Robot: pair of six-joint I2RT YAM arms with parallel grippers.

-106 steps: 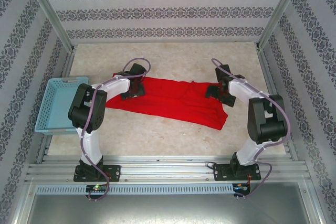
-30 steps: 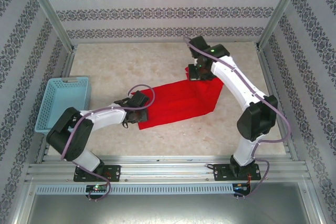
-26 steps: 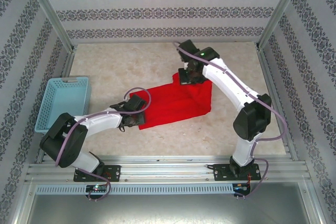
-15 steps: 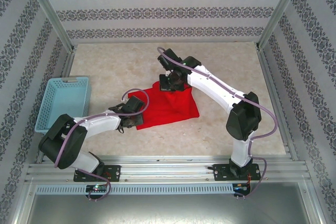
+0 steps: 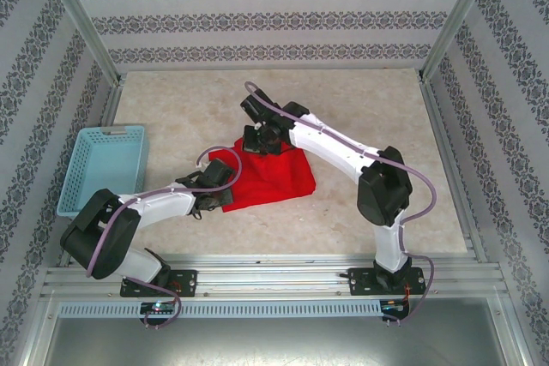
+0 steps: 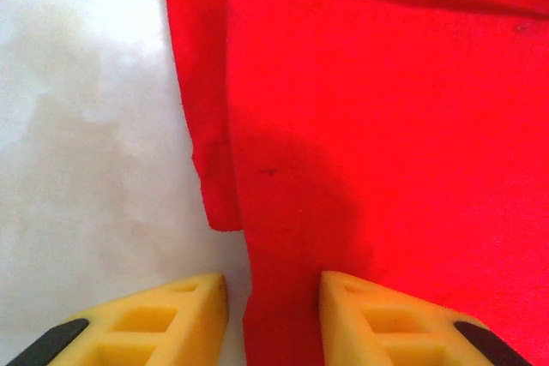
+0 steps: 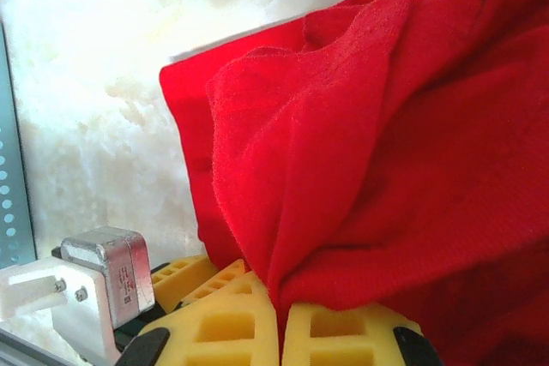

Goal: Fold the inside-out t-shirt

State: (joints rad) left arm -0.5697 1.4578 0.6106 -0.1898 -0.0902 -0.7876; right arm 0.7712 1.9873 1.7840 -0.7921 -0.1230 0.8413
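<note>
Near the middle of the table (image 5: 386,100) lies the inside-out t-shirt (image 5: 276,177), folded over. The right gripper (image 7: 281,304) pinches a bunched fold at its far edge, while the left gripper (image 6: 273,287) stands partly apart, straddling the near-left edge.

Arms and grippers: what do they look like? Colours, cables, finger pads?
Both the left arm and right arm have white link shells, black joint housings, black bases. A loose lilac cable runs along each. The left gripper and right gripper carry yellow fingers with hollow ribbed cells and black backing; a silver metal block sits beside the left one's.
</note>
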